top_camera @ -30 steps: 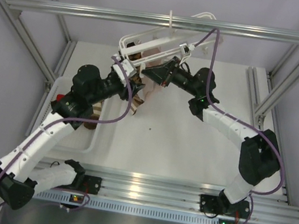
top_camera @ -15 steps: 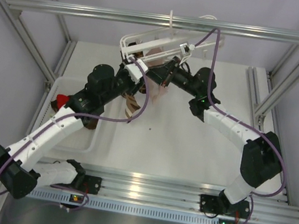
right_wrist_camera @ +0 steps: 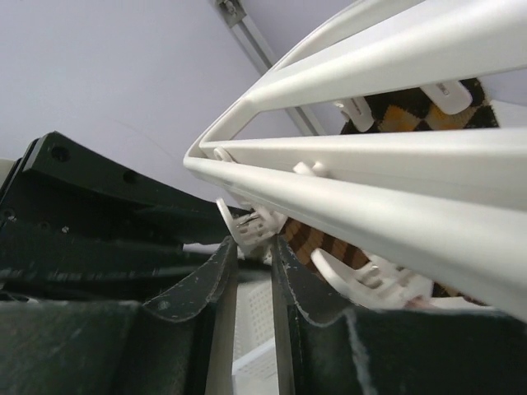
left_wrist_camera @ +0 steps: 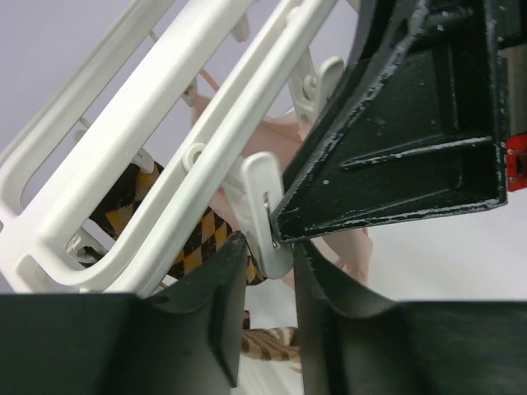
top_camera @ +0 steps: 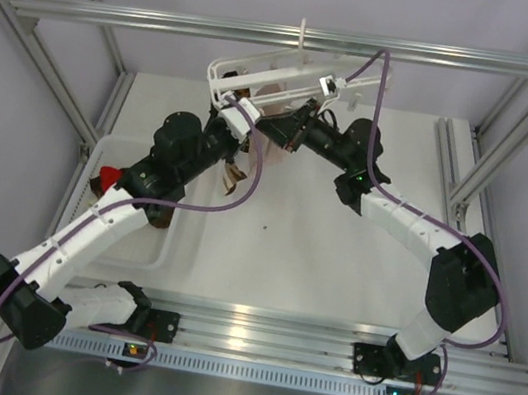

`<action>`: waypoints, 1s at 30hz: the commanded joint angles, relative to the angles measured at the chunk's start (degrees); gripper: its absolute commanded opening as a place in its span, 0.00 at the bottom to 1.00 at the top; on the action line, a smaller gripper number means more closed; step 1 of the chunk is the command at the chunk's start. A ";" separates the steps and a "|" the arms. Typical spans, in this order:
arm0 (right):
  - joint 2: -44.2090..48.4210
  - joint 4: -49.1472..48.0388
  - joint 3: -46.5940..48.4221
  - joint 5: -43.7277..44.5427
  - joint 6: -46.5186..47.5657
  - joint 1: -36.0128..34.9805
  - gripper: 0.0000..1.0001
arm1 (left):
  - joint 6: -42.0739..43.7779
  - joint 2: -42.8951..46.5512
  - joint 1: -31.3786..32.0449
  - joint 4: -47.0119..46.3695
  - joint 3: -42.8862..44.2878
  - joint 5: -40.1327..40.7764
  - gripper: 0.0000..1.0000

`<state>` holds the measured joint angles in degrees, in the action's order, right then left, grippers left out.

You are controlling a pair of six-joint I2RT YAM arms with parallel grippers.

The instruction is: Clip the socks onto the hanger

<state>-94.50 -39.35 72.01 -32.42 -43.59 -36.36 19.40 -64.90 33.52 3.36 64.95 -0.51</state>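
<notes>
Now, you have a white clip of the hanger pinched in the left claw (left_wrist_camera: 265, 276). Its fingers stand only narrowly apart and brown-and-cream fabric shows low in the gap. In the top view the striped sock dangles under the claw, above the counter (top_camera: 336, 250), at about 11 o'clock from the middle. The hanger (right_wrist_camera: 395, 173) hangs tilted from the rail (top_camera: 172, 22) at 12 o'clock, with a checked sock (left_wrist_camera: 193, 247) and a pink sock (left_wrist_camera: 276, 148) on it. The right claw (right_wrist_camera: 254, 251) comes in from 2 o'clock in the left wrist view, nearly closed, with its tips at a white clip (left_wrist_camera: 262, 206). It looks to be squeezing that clip (a judgement, since the contact itself is not plain).

Expect the sock to be light and limp, so it will fold and sag wherever you do not hold it. Grip it near one edge and offer that edge to the clip. The hanger is stiff but light and probably free to swing on its hook. The clip is springy, slick plastic, likely to slip off the tips if you push sideways.

Neither wrist view shows you the clip's mouth, nor whether any fabric sits between the left fingers. The tray (top_camera: 136, 237) at 8 o'clock is partly behind the left arm.
</notes>
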 commanded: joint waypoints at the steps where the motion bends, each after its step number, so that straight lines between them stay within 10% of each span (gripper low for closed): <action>1: 2.92 -1.86 -0.11 -0.71 0.44 -0.91 0.00 | -0.06 0.04 -0.12 -5.90 1.94 0.78 0.18; 14: 3.18 -6.43 0.76 -4.40 -4.13 3.31 0.58 | -2.78 2.33 -1.52 1.92 1.67 -9.32 0.00; 30: 3.00 -8.28 0.07 -7.21 -7.56 2.70 0.58 | -10.17 1.54 -5.04 2.80 3.43 -16.27 0.00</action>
<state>-94.06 -43.35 71.99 -38.28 -50.37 -33.26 11.00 -64.12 28.69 8.16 65.91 -14.76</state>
